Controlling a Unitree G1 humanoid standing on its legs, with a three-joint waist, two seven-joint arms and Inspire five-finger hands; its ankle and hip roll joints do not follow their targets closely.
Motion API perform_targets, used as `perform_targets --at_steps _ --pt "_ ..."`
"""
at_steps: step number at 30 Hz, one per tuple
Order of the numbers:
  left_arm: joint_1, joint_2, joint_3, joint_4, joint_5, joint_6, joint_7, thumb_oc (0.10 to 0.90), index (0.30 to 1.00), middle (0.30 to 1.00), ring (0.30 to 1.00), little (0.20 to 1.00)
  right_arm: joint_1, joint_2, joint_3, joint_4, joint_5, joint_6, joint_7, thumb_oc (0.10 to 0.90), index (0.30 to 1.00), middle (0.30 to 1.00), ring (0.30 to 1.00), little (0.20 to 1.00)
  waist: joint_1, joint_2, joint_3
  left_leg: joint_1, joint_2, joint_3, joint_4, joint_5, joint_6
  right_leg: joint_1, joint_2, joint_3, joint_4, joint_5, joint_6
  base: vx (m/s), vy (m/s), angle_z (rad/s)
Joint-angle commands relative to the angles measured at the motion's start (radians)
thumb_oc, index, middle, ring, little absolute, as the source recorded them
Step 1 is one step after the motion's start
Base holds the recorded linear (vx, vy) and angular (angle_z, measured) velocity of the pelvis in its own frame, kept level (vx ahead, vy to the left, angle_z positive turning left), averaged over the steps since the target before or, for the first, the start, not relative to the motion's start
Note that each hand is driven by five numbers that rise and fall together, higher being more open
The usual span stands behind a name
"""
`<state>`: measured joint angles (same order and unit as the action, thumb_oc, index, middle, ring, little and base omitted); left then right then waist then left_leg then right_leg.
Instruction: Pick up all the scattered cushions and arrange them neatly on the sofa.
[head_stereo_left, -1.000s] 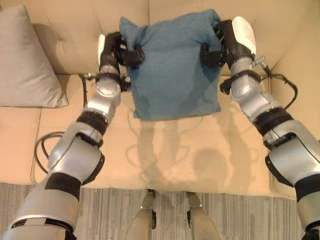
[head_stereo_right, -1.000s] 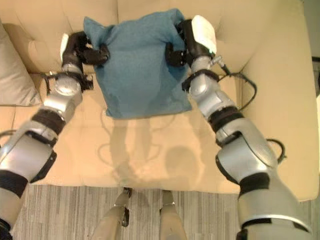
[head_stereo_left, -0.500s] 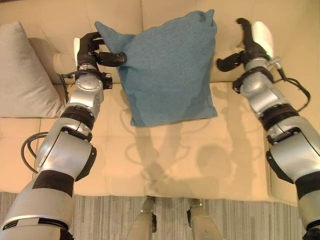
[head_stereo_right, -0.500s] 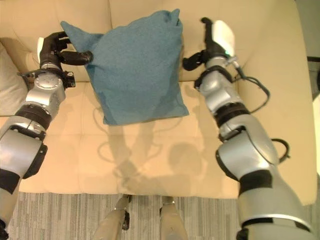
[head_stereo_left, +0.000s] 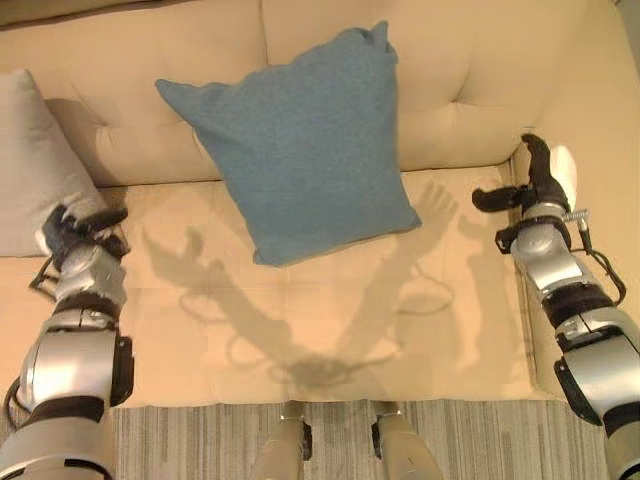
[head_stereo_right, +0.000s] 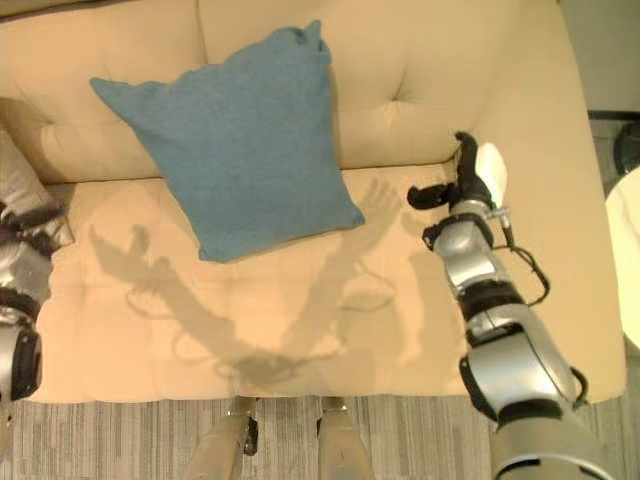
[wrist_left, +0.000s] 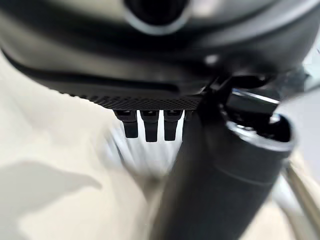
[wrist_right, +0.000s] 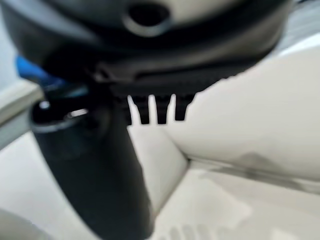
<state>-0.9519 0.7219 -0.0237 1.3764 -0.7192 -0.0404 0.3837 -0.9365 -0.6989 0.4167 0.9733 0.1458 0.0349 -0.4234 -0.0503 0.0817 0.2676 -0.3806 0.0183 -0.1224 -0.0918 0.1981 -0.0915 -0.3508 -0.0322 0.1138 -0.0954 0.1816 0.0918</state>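
- You have two cushions in front of you: one blue cushion (head_stereo_left: 295, 145) and one grey cushion (head_stereo_left: 30, 160). Both are on the beige sofa (head_stereo_left: 470, 300).
- The blue cushion stands tilted against the sofa's backrest, near the middle. Its lower edge rests on the seat and its upper corners lean on the back.
- The grey cushion sits at the far left of the sofa, also propped against the backrest, and is partly cut off by the edge of the head views.
- Neither of your hands touches the blue cushion. It lies between them, well apart from each, and farther back on the sofa than either.
- Your left hand (head_stereo_left: 72, 228) hovers low over the left part of the seat, just beside the lower corner of the grey cushion. You cannot tell from the head views whether it touches that cushion.
- In the left wrist view, its fingers (wrist_left: 145, 127) point straight out in a row with the thumb beside them, holding nothing.
- Your right hand (head_stereo_left: 535, 185) is raised at the right end of the seat, near the sofa's armrest, with the forearm angled up from the lower right.
- Its fingers are spread apart from the thumb and it grips nothing. The right wrist view shows the fingers (wrist_right: 150, 111) straight, with bare sofa upholstery beyond them.
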Motion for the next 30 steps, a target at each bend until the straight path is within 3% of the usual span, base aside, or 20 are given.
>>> perform_targets --at_steps 1,5,9,11,12,14,15,17,19,20,21,23,25,26,27,28,30 --pt "-0.089 0.066 -0.164 -0.061 0.134 -0.091 0.002 0.800 0.900 0.900 0.900 0.900 -0.031 -0.045 -0.022 -0.033 0.025 -0.110 -0.062 0.800 0.900 0.900 0.900 0.900 0.017 0.029 -0.097 0.036 0.002 0.022 0.005 -0.144 -0.031 -0.018 -0.042 0.017 0.008 -0.111 0.092 -0.03 -0.003 0.12" --pt "-0.089 0.060 -0.177 -0.136 0.154 -0.117 0.025 0.800 0.900 0.900 0.900 0.900 0.025 -0.035 -0.074 -0.088 0.028 -0.124 -0.083 0.800 0.900 0.900 0.900 0.900 0.016 0.028 -0.093 0.029 0.001 0.022 0.005 -0.141 -0.030 -0.025 -0.044 0.013 0.008 -0.110 0.094 -0.03 -0.010 0.07" --pt "0.086 0.028 -0.121 -0.227 0.228 -0.132 -0.003 0.800 0.900 0.900 0.900 0.900 0.214 -0.077 -0.216 -0.252 -0.033 -0.149 -0.088 0.800 0.900 0.900 0.900 0.900 0.010 0.021 -0.102 0.052 0.002 0.023 0.005 -0.149 -0.024 0.001 -0.047 0.010 0.008 -0.119 0.096 0.03 -0.004 0.01" --pt "0.306 -0.019 -0.065 -0.357 0.310 -0.151 -0.036 0.800 0.900 0.900 0.900 0.900 0.411 -0.101 -0.347 -0.352 -0.085 -0.164 -0.051 0.800 0.900 0.900 0.900 0.900 0.001 0.013 -0.120 0.087 0.006 0.030 0.005 -0.164 -0.018 0.035 -0.052 0.007 0.008 -0.130 0.097 0.08 0.006 0.01" --pt "0.319 -0.022 -0.063 -0.367 0.313 -0.149 -0.034 0.800 0.900 0.900 0.900 0.900 0.426 -0.101 -0.353 -0.361 -0.087 -0.162 -0.050 0.800 0.900 0.900 0.900 0.900 0.002 0.013 -0.124 0.090 0.006 0.030 0.005 -0.165 -0.018 0.038 -0.052 0.006 0.008 -0.131 0.097 0.08 0.019 0.01" --pt "0.588 -0.084 -0.009 -0.502 0.374 -0.168 -0.096 0.800 0.900 0.900 0.900 0.900 0.643 -0.103 -0.463 -0.362 -0.142 -0.157 0.012 0.800 0.900 0.900 0.900 0.900 0.001 0.000 -0.145 0.138 0.004 0.038 0.005 -0.183 -0.008 0.084 -0.060 -0.009 0.008 -0.142 0.098 0.06 0.020 0.00" --pt "0.599 -0.087 -0.007 -0.510 0.376 -0.165 -0.095 0.800 0.900 0.900 0.900 0.900 0.652 -0.103 -0.465 -0.367 -0.144 -0.157 0.013 0.800 0.900 0.900 0.900 0.900 0.000 0.001 -0.148 0.142 0.004 0.037 0.005 -0.184 -0.008 0.088 -0.060 -0.010 0.008 -0.143 0.098 0.03 0.020 0.02" --pt "0.774 -0.178 0.032 -0.535 0.428 -0.151 -0.127 0.800 0.900 0.900 0.900 0.900 0.823 -0.043 -0.531 -0.324 -0.213 -0.130 0.040 0.800 0.900 0.900 0.900 0.900 -0.002 -0.011 -0.169 0.188 -0.005 0.037 0.005 -0.198 0.007 0.141 -0.072 -0.034 0.008 -0.152 0.094 0.01 0.076 0.03" --pt "0.834 -0.204 0.017 -0.527 0.497 -0.141 -0.127 0.800 0.900 0.900 0.900 0.900 0.875 -0.004 -0.563 -0.308 -0.210 -0.130 0.042 0.800 0.900 0.900 0.900 0.900 -0.004 -0.016 -0.176 0.210 -0.011 0.036 0.005 -0.201 0.013 0.168 -0.080 -0.044 0.008 -0.152 0.094 0.00 0.119 0.07" --pt "0.889 -0.256 0.020 -0.470 0.530 -0.111 -0.157 0.800 0.900 0.900 0.900 0.900 0.925 0.062 -0.596 -0.303 -0.185 -0.125 0.050 0.800 0.900 0.900 0.900 0.900 -0.006 -0.020 -0.189 0.243 -0.024 0.035 0.005 -0.206 0.025 0.197 -0.089 -0.055 0.023 -0.150 0.093 0.00 0.106 0.08" --pt "0.889 -0.256 0.019 -0.469 0.530 -0.112 -0.157 0.800 0.900 0.900 0.900 0.900 0.928 0.063 -0.598 -0.305 -0.185 -0.124 0.050 0.800 0.900 0.900 0.900 0.900 -0.007 -0.021 -0.187 0.246 -0.024 0.034 0.005 -0.207 0.025 0.200 -0.090 -0.056 0.023 -0.152 0.093 -0.02 0.167 0.08" --pt "0.939 -0.301 0.017 -0.384 0.565 -0.093 -0.180 0.800 0.900 0.900 0.900 0.900 0.967 0.118 -0.612 -0.301 -0.145 -0.134 0.068 0.800 0.900 0.900 0.900 0.900 -0.012 -0.026 -0.187 0.275 -0.037 0.036 0.005 -0.212 0.041 0.209 -0.095 -0.060 0.077 -0.163 0.095 -0.09 0.219 0.02" --pt "0.944 -0.351 -0.040 -0.206 0.695 -0.057 -0.189 0.800 0.900 0.900 0.900 0.900 0.978 0.178 -0.582 -0.268 -0.115 -0.134 0.099 0.800 0.900 0.900 0.900 0.900 -0.024 -0.038 -0.181 0.305 -0.056 0.048 0.005 -0.221 0.060 0.209 -0.102 -0.051 0.110 -0.152 0.103 -0.15 0.277 0.02" --pt "0.942 -0.352 -0.040 -0.203 0.696 -0.058 -0.188 0.800 0.900 0.900 0.900 0.900 0.978 0.178 -0.583 -0.268 -0.115 -0.134 0.099 0.800 0.900 0.900 0.900 0.900 -0.022 -0.038 -0.180 0.307 -0.057 0.049 0.005 -0.222 0.061 0.211 -0.102 -0.050 0.109 -0.152 0.104 -0.20 0.228 0.00" --pt "0.952 -0.381 -0.077 -0.133 0.786 -0.045 -0.207 0.800 0.900 0.900 0.900 0.900 0.987 0.201 -0.552 -0.265 -0.124 -0.131 0.118 0.800 0.900 0.900 0.900 0.900 -0.028 -0.050 -0.178 0.313 -0.068 0.067 0.005 -0.228 0.068 0.197 -0.112 -0.040 0.094 -0.118 0.117 -0.27 0.191 -0.08" --pt "0.961 -0.407 -0.076 -0.096 0.789 -0.037 -0.215 0.800 0.900 0.900 0.900 0.900 0.984 0.222 -0.530 -0.262 -0.126 -0.125 0.121 0.800 0.900 0.900 0.900 0.900 -0.034 -0.061 -0.170 0.305 -0.074 0.085 0.005 -0.221 0.069 0.162 -0.121 -0.024 0.093 -0.047 0.133 -0.27 0.190 -0.12" --pt "0.952 -0.420 -0.062 -0.071 0.778 -0.018 -0.212 0.800 0.900 0.900 0.900 0.900 0.973 0.239 -0.512 -0.257 -0.121 -0.124 0.121 0.800 0.900 0.900 0.900 0.900 -0.033 -0.063 -0.164 0.292 -0.069 0.093 0.005 -0.211 0.070 0.137 -0.113 -0.022 0.096 -0.037 0.136 -0.32 0.083 -0.22"
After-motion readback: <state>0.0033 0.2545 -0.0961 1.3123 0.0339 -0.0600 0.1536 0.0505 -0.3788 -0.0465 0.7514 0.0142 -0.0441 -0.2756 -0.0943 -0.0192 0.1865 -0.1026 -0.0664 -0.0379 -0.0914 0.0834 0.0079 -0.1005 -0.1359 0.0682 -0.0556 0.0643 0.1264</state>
